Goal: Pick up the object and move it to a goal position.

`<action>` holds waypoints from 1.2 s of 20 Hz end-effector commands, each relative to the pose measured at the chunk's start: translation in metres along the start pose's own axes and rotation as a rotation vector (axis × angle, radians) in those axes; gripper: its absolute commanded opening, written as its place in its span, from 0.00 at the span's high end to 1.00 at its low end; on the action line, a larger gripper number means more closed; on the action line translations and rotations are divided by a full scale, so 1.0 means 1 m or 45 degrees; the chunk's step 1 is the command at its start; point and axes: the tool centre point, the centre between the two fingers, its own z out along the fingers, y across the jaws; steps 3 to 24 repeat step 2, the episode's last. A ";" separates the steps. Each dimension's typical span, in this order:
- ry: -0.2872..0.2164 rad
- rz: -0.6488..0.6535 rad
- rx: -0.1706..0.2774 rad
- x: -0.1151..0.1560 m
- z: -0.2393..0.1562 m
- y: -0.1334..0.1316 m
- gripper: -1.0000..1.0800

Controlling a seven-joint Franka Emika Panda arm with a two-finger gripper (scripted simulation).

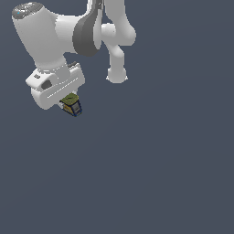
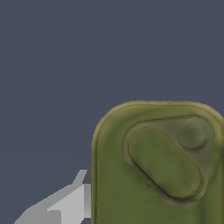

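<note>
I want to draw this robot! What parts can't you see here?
- Gripper fingertips: hidden behind the hand and block, exterior view.
- Block's far side: cut off by the wrist view's edge.
- Only one finger shows, wrist view.
- Arm's upper part: cut off, exterior view.

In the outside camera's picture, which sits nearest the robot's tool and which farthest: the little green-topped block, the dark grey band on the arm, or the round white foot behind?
1. Block: right at the tool.
2. Dark grey band: above, up the arm.
3. Round white foot: toward the exterior view's right; close to the band's distance, so this order is uncertain.
</note>
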 end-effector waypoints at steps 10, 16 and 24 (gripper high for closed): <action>0.000 -0.002 -0.004 -0.003 -0.006 0.002 1.00; 0.000 -0.002 -0.004 -0.003 -0.006 0.002 1.00; 0.000 -0.002 -0.004 -0.003 -0.006 0.002 1.00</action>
